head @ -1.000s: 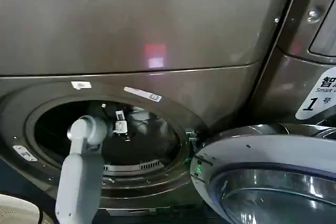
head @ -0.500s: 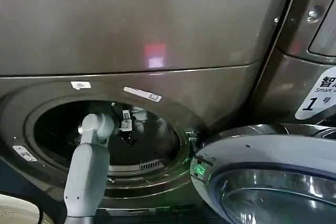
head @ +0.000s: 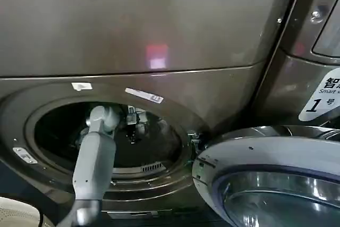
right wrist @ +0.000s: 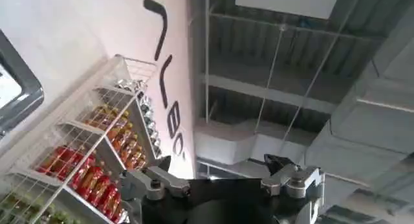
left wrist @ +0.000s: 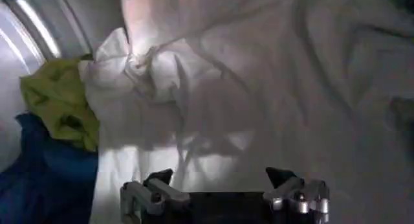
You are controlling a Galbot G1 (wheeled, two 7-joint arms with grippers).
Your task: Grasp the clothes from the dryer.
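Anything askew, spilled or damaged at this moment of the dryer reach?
Nothing stands out. The left gripper is open inside the dryer, just short of the clothes, which lie crumpled in the drum, none spilled. The right gripper, open, points up at the ceiling.

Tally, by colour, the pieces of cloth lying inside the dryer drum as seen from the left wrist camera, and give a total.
Whitish-grey crumpled cloth: 1
Yellow-green small cloth piece: 1
Dark navy cloth piece: 1
Total: 3 pieces, as far as the folds let me tell. The open left hand hovers just above the whitish-grey cloth.
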